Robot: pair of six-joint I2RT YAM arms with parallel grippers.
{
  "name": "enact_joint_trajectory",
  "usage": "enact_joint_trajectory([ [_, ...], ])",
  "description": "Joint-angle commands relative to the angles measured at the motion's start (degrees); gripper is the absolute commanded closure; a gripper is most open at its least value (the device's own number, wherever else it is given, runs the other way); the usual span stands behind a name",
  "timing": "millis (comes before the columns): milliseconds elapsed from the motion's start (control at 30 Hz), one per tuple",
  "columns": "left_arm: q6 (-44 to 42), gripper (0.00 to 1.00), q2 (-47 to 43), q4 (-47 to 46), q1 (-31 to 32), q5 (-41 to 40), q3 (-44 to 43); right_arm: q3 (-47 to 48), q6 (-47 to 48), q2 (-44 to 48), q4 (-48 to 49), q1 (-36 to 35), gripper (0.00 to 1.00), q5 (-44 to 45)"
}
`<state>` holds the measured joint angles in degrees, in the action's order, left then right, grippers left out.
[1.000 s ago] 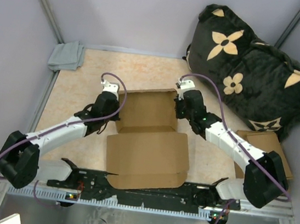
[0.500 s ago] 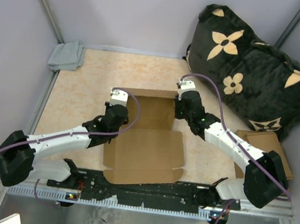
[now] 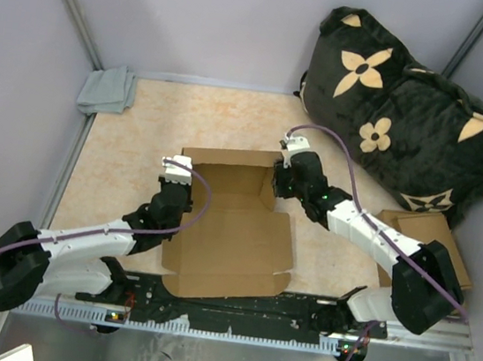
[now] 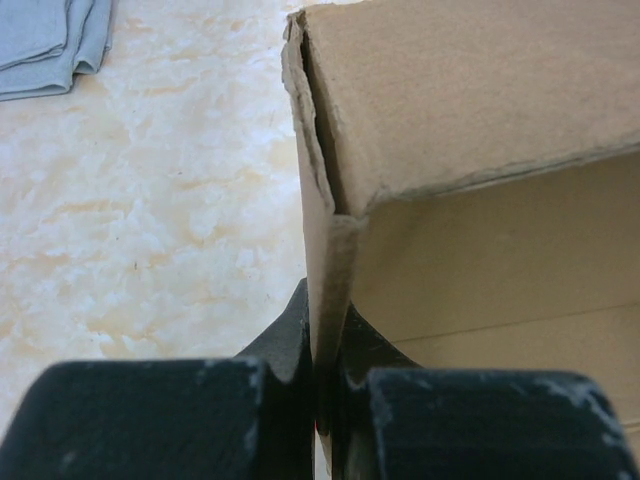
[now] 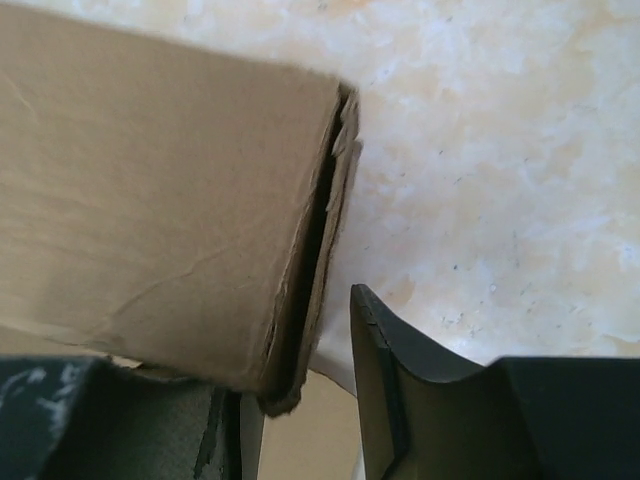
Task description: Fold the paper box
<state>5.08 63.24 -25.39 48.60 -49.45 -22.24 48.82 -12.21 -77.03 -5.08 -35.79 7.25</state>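
Left jaws: pinched tight on the upright left wall of the paper box [image 3: 234, 233]. Right jaws: apart, straddling the right wall's edge, outer finger [image 5: 390, 380] clear of the cardboard. Box sits mid-counter [image 3: 132, 131] between both arms, back and side walls raised, front panel flat toward the bases. Grey cloth [image 3: 108, 90] in the far-left corner.

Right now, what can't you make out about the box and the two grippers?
Right wrist: the inner finger of the right gripper, behind the paper box wall.
Left wrist: how far the wall runs into the left gripper, hidden by its fingers.
Top external: both grippers' fingertips, under their own wrists.
Top external: part of the small cardboard piece, under the right arm.
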Motion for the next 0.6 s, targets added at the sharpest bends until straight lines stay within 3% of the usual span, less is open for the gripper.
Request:
enact_joint_trajectory([
  [0, 0.0, 0.99, -0.8, -6.1, 0.3, 2.3, -0.1, -1.4, -1.4, -1.4, 5.3, -0.4, 0.64, -5.1],
  [167, 0.7, 0.99, -0.7, -6.1, 0.3, 4.0, -0.1, -4.0, -2.2, -3.8, 11.2, -1.8, 0.65, -3.8],
  [267, 0.8, 1.00, -1.1, -6.1, 0.4, 5.0, 0.3, -5.0, -3.0, -4.8, 14.6, -2.0, 0.75, -0.8],
  [400, -0.3, 1.00, -2.1, -6.5, 0.4, 5.8, 0.9, -4.6, -5.6, -6.3, 14.8, -2.5, 0.99, 10.7],
  [567, -3.4, 1.00, -3.1, -4.9, 0.6, 6.0, -0.3, -2.4, -12.1, -8.0, 8.7, -4.8, 1.00, 22.8],
])
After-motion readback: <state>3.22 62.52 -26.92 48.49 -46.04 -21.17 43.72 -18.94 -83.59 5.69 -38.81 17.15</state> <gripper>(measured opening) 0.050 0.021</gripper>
